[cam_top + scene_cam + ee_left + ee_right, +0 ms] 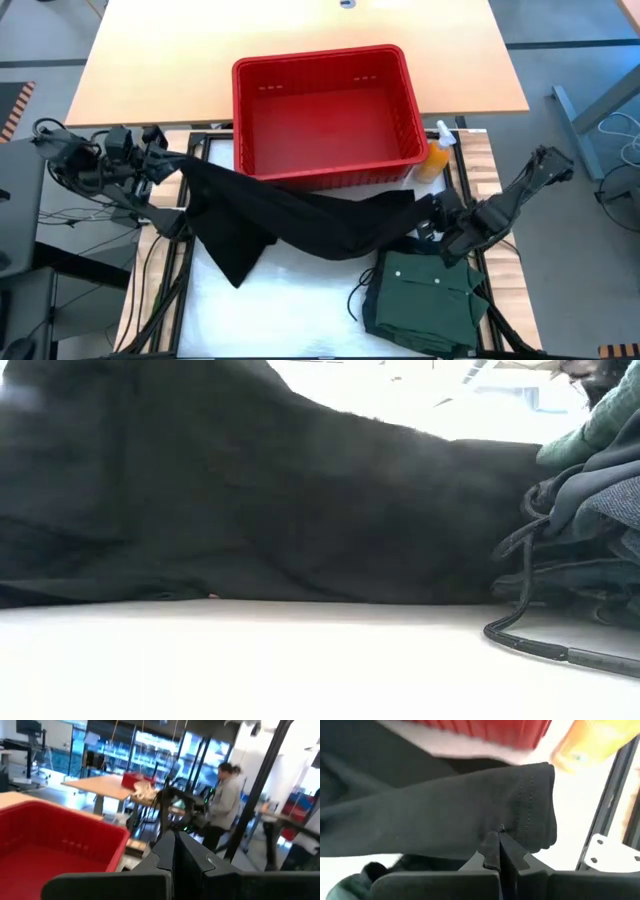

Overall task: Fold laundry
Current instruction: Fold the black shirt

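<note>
Garment: black garment [300,215] stretched between the two arms, sagging in the middle onto the white-covered table [290,310], one loose corner drooping toward the near edge.
Long axis: runs across the table from the left arm to the right, just in front of the red basket [325,115] and parallel to its near wall.
Left gripper: left gripper [165,165] at the table's left edge, raised, fingers [170,855] pressed shut; the high view shows the cloth's left end meeting them, so it appears pinched there, though the wrist view shows no cloth.
Right gripper: right gripper [499,832] at the garment's right end, beside the orange spray bottle [437,155]; fingers closed on a stitched hem corner of the cloth.
Nearer arm: neither; each holds one end, and the slack middle lies between them.
Other laundry: folded green shirt [425,295] on the table's near right corner, just below the right gripper; more dark clothes piled beside it in the low view.
Likely next move: probably a lay-flat or a fold across the long axis; it depends on both ends staying level.
Risk: dragging the cloth over the green shirt.
</note>
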Motion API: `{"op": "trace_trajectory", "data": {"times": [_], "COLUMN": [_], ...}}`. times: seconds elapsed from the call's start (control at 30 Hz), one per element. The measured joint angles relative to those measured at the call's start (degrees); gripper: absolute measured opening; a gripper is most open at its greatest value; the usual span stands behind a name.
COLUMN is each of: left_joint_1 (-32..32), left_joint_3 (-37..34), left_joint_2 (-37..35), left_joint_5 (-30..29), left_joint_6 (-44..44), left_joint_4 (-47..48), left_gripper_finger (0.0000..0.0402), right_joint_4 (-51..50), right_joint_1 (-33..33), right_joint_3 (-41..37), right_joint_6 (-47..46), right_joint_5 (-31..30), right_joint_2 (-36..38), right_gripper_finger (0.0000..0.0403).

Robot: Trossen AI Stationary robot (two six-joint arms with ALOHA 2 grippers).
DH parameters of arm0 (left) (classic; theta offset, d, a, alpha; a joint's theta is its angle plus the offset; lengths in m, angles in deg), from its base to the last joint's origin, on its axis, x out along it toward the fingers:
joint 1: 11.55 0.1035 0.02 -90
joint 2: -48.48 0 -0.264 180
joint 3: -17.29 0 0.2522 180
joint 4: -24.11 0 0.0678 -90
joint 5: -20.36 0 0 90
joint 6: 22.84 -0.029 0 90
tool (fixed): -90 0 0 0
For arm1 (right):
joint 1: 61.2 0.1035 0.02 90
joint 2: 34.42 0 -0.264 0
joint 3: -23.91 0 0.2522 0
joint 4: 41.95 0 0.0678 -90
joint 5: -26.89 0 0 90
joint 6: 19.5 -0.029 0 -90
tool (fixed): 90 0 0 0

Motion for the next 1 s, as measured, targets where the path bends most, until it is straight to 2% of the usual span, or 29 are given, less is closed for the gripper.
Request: {"op": "trace_trajectory", "data": {"times": [0.1,0.23,0.37,0.43,0.53,0.63,0.8,1.0], "left_joint_1": [0.0,0.0,0.0,0.0,0.0,0.0,0.0,0.0], "left_joint_3": [0.4,-1.3,-2.9,-3.1,-3.1,-2.6,-2.6,-3.7], "left_joint_2": [-0.1,0.1,0.0,0.0,0.0,0.0,0.0,0.0], "left_joint_5": [-0.6,-3.1,-2.0,-0.7,1.5,5.0,13.5,25.4], "left_joint_6": [2.4,15.1,23.5,24.4,24.5,25.3,28.7,34.2], "left_joint_4": [8.0,23.7,31.2,32.8,33.5,33.5,33.4,34.6], "left_gripper_finger": [0.0,0.0,0.0,0.0,0.0,0.0,0.0,0.0], "right_joint_4": [6.5,16.6,23.7,24.2,18.5,13.9,15.4,16.5], "right_joint_1": [0.7,1.0,0.5,-0.9,-4.9,-8.8,-12.0,-10.0], "right_joint_3": [-3.2,-6.6,-7.0,-6.5,-4.1,-1.6,-0.5,-0.6], "right_joint_6": [0.4,0.5,1.0,4.1,10.0,12.8,21.4,27.9], "right_joint_5": [0.7,0.1,-6.1,-7.9,-7.9,-8.7,-8.0,4.1], "right_joint_2": [-2.6,-6.2,-8.7,-8.6,-6.2,-2.3,2.9,2.7], "right_gripper_finger": [0.0015,0.0017,0.0016,0.0016,0.0016,0.0017,0.0017,0.0017]}}
